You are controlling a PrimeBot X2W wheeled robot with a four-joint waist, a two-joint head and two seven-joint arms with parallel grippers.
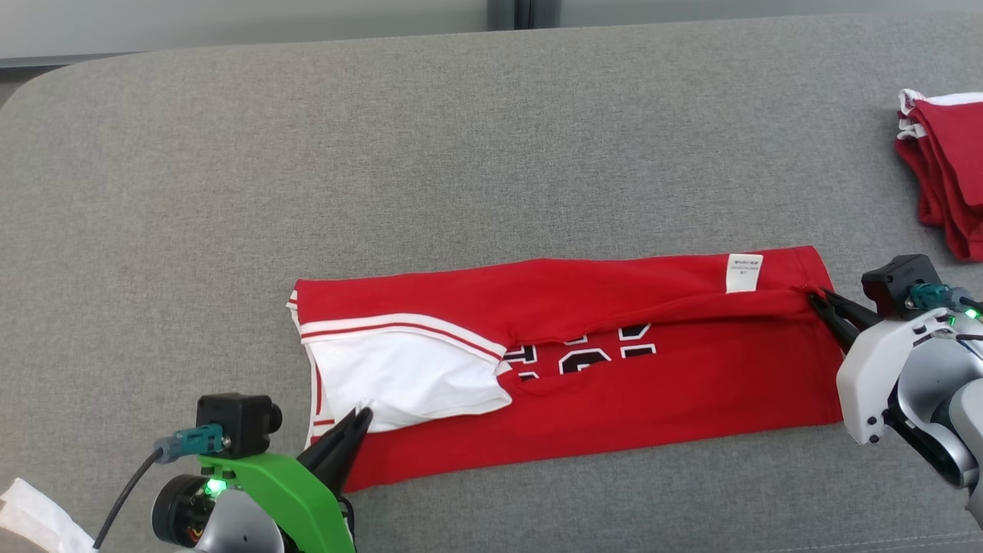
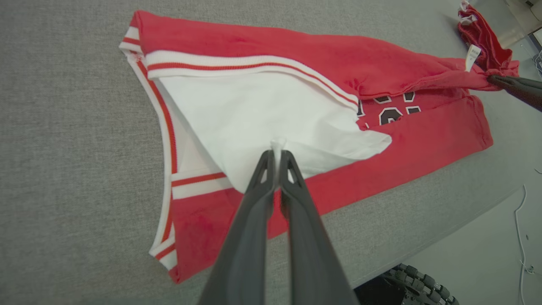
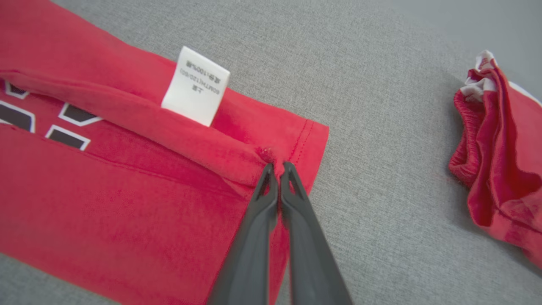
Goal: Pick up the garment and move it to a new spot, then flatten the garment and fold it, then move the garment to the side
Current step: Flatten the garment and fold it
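The garment [image 1: 614, 392] is a red jersey with white trim and black lettering, lying lengthwise on the grey surface with its far long side folded over toward me. My left gripper [image 1: 361, 418] is shut on the garment's white fabric at its left end; the left wrist view has the pinched white tuft between the tips [image 2: 277, 152]. My right gripper [image 1: 815, 296] is shut on the garment's red folded edge at its right end, near the white care label [image 1: 743, 273]. In the right wrist view the tips [image 3: 277, 167] pinch that red edge of the garment [image 3: 106, 199].
A second pile of red and white cloth [image 1: 948, 169] lies at the far right of the grey surface [image 1: 384, 153], also in the right wrist view [image 3: 499, 161]. A scrap of white material [image 1: 31, 514] sits at the lower left corner.
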